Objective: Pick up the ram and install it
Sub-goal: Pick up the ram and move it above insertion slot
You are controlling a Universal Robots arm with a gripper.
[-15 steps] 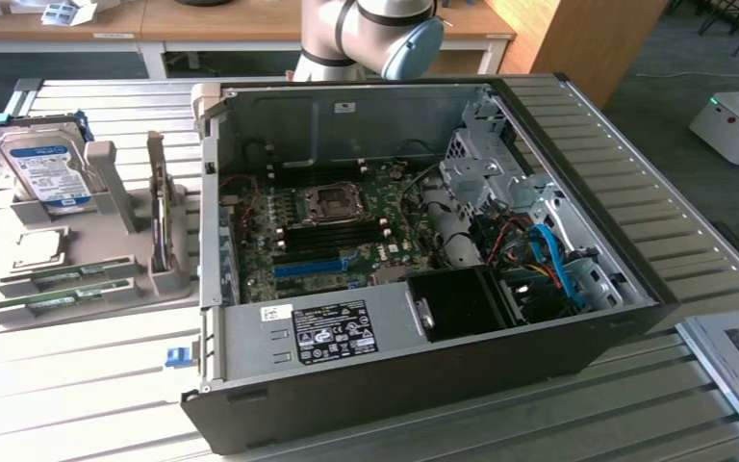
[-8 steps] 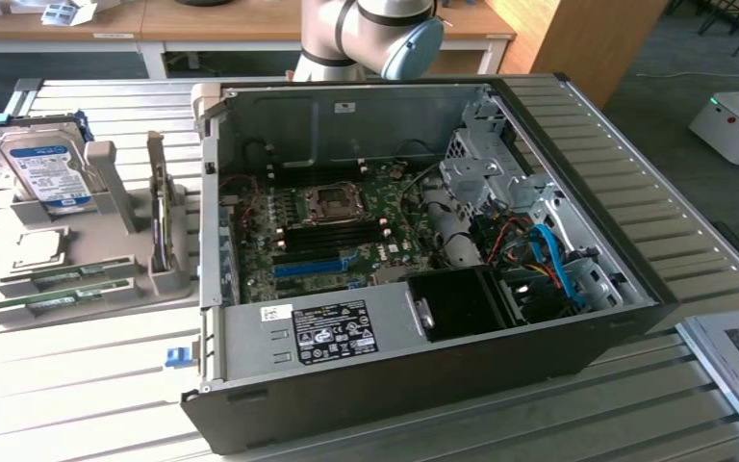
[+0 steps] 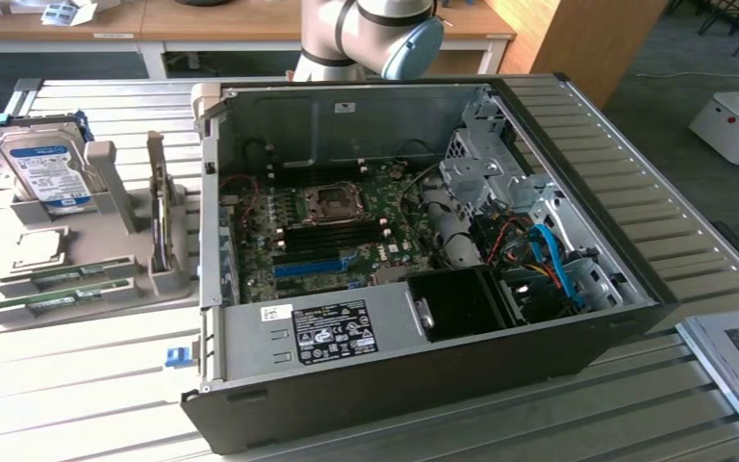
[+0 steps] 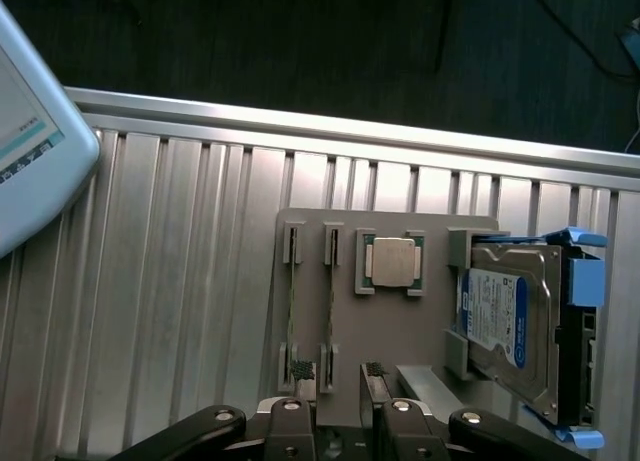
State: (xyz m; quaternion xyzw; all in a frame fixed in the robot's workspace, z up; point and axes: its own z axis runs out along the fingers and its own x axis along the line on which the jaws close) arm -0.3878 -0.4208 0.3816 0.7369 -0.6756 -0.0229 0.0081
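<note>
My gripper (image 4: 338, 371) hung open over the ram (image 4: 328, 301), racked edge-up, presumably for pinching, nine o'clock of the case (image 3: 408, 385), exterior view.

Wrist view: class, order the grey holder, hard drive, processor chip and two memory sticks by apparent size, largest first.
1. grey holder
2. hard drive
3. processor chip
4. memory sticks: thin edge-on strips, longer than the chip yet covering less; the two look alike, so unranked.
</note>
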